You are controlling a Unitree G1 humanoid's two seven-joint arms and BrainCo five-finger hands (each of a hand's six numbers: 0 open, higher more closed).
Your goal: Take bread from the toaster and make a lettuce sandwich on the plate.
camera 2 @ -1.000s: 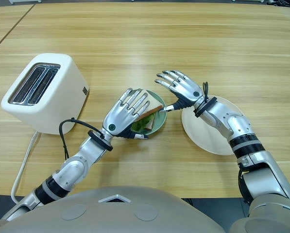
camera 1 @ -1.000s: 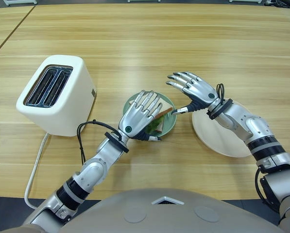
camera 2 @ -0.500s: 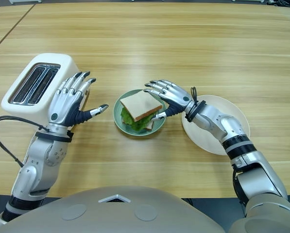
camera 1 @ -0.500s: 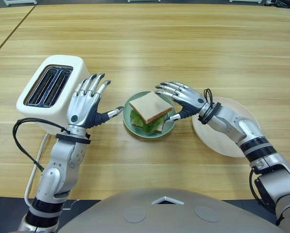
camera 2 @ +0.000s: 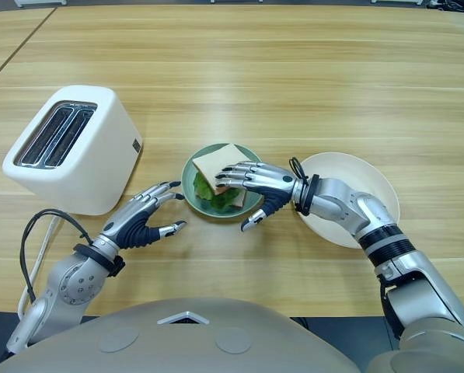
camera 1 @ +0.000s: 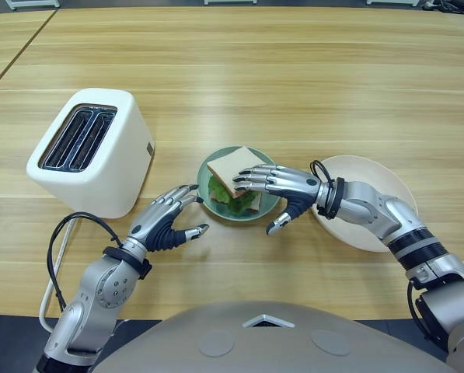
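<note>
Sandwich (camera 1: 233, 165) on green plate (camera 1: 203, 185), mid-surface toward the near edge, lies just under the spread fingers of the right hand (camera 1: 282, 185) (nearer, gripping nothing); left hand (camera 1: 165, 223), likewise released, sits beside the plate's left rim.

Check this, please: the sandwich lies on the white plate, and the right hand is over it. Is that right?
Not quite. The sandwich lies on the green plate, not the white one, as the left eye view shows; the right hand is over it.
</note>
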